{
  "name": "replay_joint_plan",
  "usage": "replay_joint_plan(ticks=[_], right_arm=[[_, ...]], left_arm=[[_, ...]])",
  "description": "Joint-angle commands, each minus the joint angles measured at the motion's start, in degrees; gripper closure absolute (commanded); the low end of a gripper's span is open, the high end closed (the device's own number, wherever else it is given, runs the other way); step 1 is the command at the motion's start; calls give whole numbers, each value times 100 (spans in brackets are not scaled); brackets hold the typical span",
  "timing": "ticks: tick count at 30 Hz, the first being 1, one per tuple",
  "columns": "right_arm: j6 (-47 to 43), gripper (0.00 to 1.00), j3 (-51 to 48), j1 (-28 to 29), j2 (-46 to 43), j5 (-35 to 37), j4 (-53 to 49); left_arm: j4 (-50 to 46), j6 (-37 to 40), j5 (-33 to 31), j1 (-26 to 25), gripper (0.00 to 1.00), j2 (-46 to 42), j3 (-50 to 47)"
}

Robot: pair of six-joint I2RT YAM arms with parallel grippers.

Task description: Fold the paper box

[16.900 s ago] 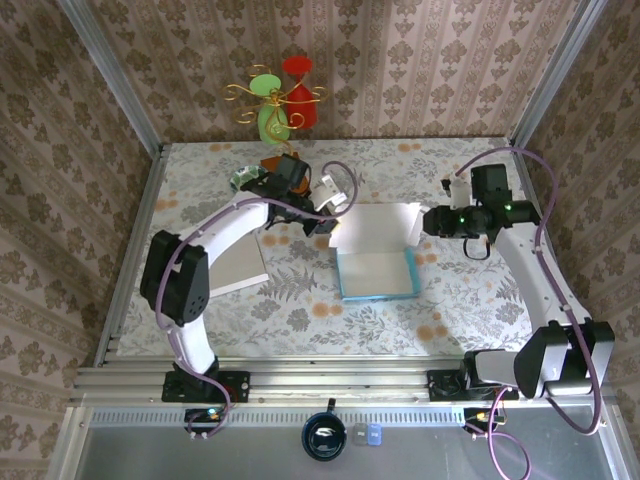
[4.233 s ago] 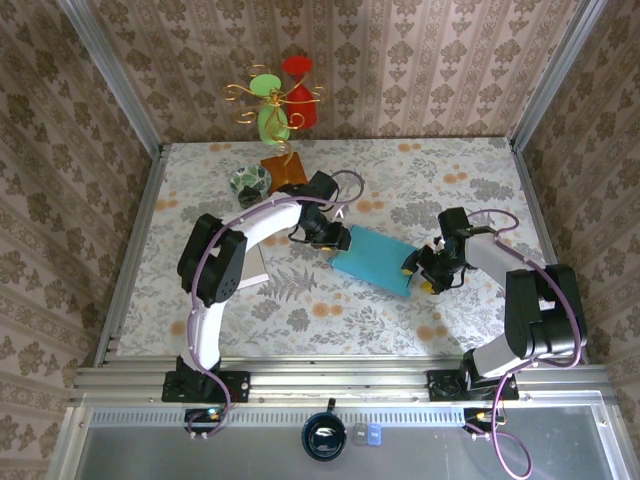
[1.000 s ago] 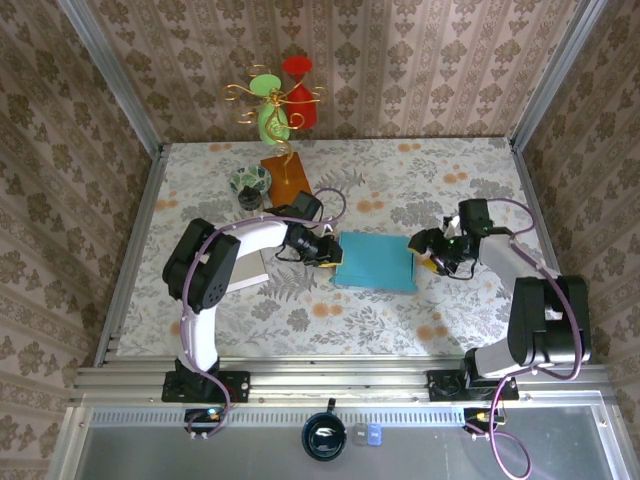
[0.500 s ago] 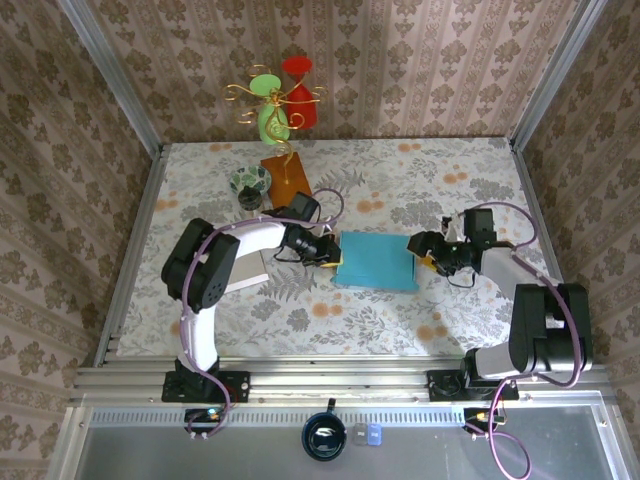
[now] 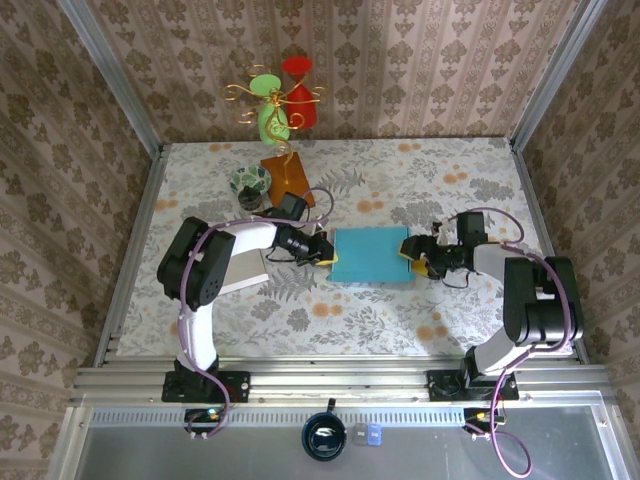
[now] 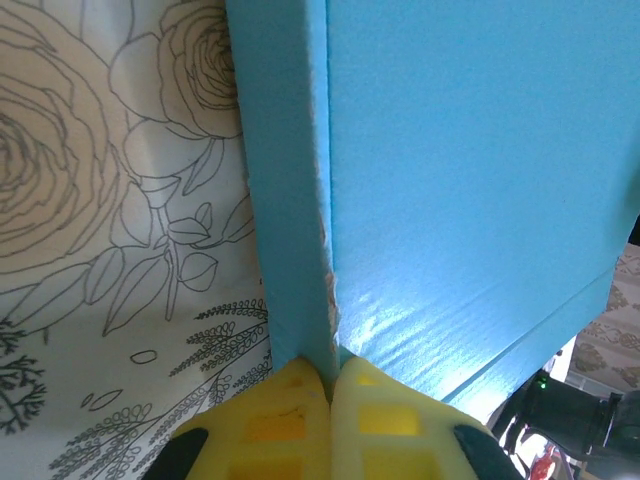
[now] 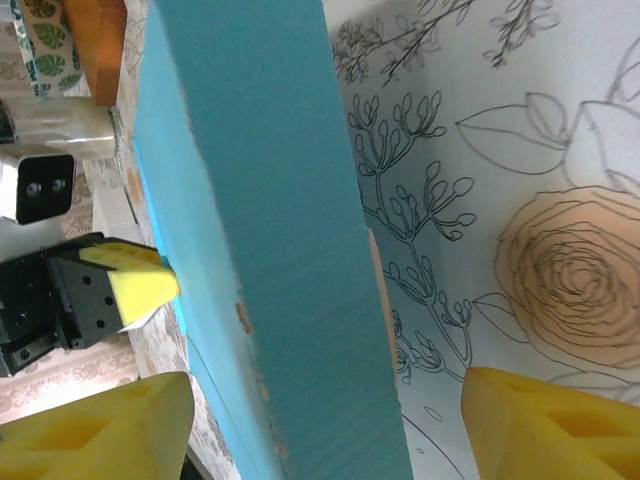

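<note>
From above, the flat blue paper box point(image 5: 372, 255) is lying at the middle of the floral-printed table cover point(image 5: 400, 170), long sides running left to right. The left gripper point(image 5: 325, 253) is sitting against the box's left edge and the right gripper point(image 5: 410, 253) is sitting at its right edge, both arms reaching in low over the table. Behind the left arm, a brown wooden block point(image 5: 288, 178) is standing beside a small green-patterned bowl point(image 5: 250, 182), well apart from the box.

In the left wrist view, the left gripper point(image 6: 330, 400) is showing its two yellow pads point(image 6: 280, 420) pressed flat together, with no gap between them. They are meeting right at the box point(image 6: 470, 170) where its narrow side wall is joining its broad face; whether any paper is caught between them cannot be told.

In the right wrist view, the right gripper point(image 7: 325, 400) is spread wide, its yellow fingers point(image 7: 540, 420) standing far apart on either side of the box's point(image 7: 270, 200) near wall. At the box's far side, the left gripper's yellow tip point(image 7: 140, 283) is touching the blue paper.
</note>
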Motion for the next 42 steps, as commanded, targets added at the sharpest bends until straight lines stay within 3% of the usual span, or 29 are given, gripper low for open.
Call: replay_joint_plan(ticks=[1, 6, 18, 21, 23, 26, 29, 33, 38, 42], right_arm=[[86, 29, 63, 48, 148, -351, 285], [404, 33, 13, 95, 305, -601, 798], [1142, 51, 236, 311, 570, -964, 1543], [1308, 54, 351, 314, 459, -1045, 1483], [1387, 56, 439, 311, 399, -1078, 1365], [1562, 59, 528, 311, 280, -1083, 1192], [1831, 62, 602, 309, 174, -1100, 991], [2277, 64, 738, 303, -46, -1109, 487], [2931, 66, 819, 285, -465, -1106, -188], [3657, 66, 771, 268, -754, -1073, -807]], left_arm=[[-359, 89, -372, 105, 95, 258, -65], [-326, 91, -313, 109, 95, 319, -13], [-142, 189, -270, 55, 88, 130, 67], [-139, 337, -465, 32, 85, -134, 78], [-191, 498, -918, -11, 82, -401, 93], [-124, 934, -1608, -137, 79, -951, 56], [583, 1649, -2051, -362, 77, -1639, -266], [1385, 2616, -1656, -504, 71, -2291, -716], [1175, 3550, -933, -544, 56, -2624, -716], [406, 5275, -1341, -1018, 39, -2971, -643]])
